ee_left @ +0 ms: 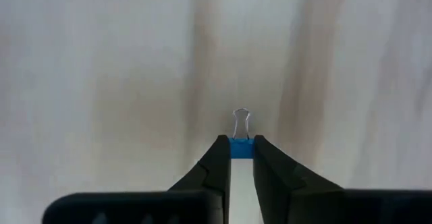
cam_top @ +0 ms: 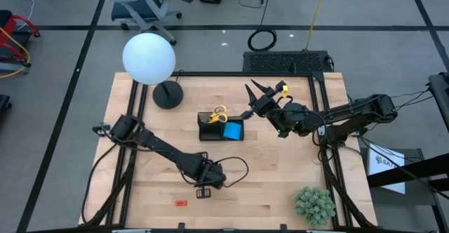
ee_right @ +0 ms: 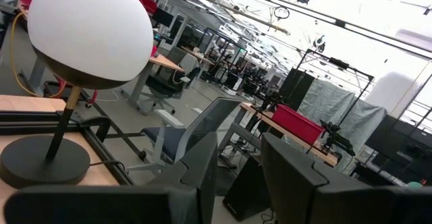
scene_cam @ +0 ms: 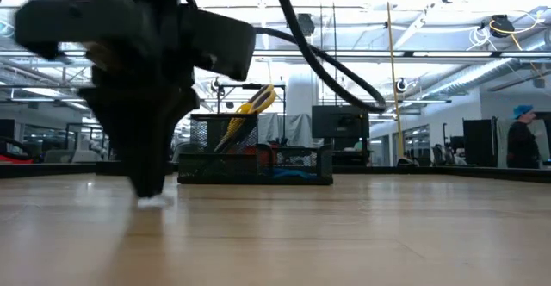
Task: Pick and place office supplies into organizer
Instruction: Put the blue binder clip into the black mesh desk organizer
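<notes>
Pinching a small blue clip (ee_left: 241, 147) on the table (cam_top: 280, 191), the left end effector (ee_left: 241, 150) should lift straight up, probably slowly, then carry it to the organizer (cam_top: 221, 131). The right end effector (ee_right: 239, 163) waits, spread, high above the table.

Bare table (cam_top: 280, 177) lies open in front of the organizer (cam_top: 220, 130). Behind the organizer to its left stands the lamp (cam_top: 149, 59); the right arm (cam_top: 337, 117) crowds its right side; the plant ball (cam_top: 313, 205) sits far off front-right.
</notes>
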Robot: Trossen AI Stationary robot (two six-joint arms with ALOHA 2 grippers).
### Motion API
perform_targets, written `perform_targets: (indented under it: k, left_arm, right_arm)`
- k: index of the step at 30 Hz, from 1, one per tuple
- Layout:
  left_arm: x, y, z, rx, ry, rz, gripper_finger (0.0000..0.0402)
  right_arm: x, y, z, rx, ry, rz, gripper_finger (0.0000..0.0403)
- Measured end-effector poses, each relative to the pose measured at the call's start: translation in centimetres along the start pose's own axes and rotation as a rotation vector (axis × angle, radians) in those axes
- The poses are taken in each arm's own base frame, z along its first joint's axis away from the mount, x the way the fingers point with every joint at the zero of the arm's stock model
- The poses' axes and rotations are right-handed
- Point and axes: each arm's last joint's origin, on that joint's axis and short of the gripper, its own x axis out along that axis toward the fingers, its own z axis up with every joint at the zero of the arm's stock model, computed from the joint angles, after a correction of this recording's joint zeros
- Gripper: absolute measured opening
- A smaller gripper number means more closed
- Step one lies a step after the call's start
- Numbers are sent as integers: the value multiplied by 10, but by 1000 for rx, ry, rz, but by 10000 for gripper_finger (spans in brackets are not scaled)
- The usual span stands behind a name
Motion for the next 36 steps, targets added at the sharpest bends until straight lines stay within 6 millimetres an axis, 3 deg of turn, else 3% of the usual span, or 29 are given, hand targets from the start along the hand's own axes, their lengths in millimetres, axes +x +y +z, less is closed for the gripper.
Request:
perform_targets:
  k: [5,25,36]
  left_arm:
    - [-11,4,1,-1,-16,-2,40]
    - [-14,36,10,-51,34,43,46]
    - [-55,58,41,-74,-59,158,44]
  right_arm:
    - [0,0,0,0,0,0,105]
    - [0,0,0,0,0,0,105]
    - [0,0,0,0,0,0,105]
